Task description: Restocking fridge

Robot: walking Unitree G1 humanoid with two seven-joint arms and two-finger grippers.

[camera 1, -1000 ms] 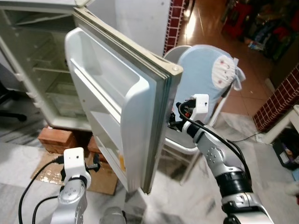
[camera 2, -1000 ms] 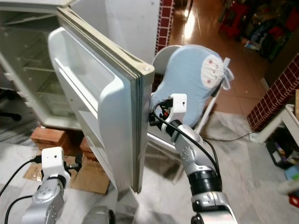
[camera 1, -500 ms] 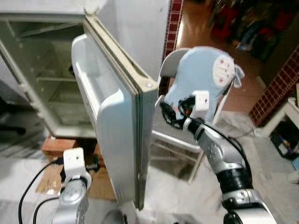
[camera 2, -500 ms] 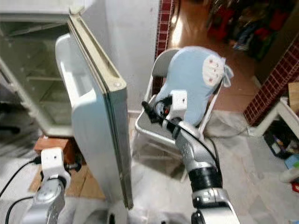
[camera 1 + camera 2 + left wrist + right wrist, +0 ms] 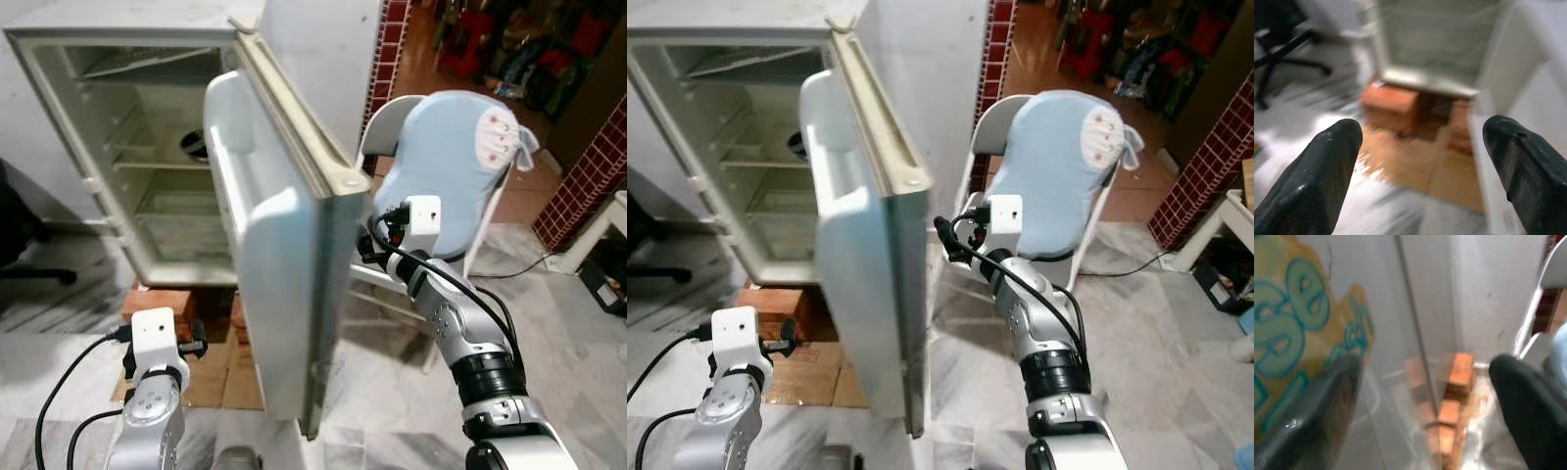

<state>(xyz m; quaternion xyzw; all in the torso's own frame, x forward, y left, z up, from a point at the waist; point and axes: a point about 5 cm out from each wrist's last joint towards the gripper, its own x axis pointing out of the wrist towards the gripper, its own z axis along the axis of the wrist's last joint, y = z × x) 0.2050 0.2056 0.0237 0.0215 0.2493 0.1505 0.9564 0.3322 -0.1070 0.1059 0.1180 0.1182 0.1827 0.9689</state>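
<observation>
Right gripper [image 5: 942, 235] just behind the fridge door [image 5: 284, 255], fingers spread, nothing held — label at its 9 o'clock. Left gripper [image 5: 1420, 161] low, agape, empty. Fridge [image 5: 147, 166] open; restocking seemingly done.

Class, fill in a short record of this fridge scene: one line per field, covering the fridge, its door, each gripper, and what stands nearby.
Fridge: open, shelves mostly bare
Door: swung wide
Right gripper: raised behind the door's outer side, fingers apart
Left gripper: low, open, holding nothing, pointing towards the bricks
Under fridge: bricks on cardboard
Nearby: white folding chair with light blue cushion
</observation>
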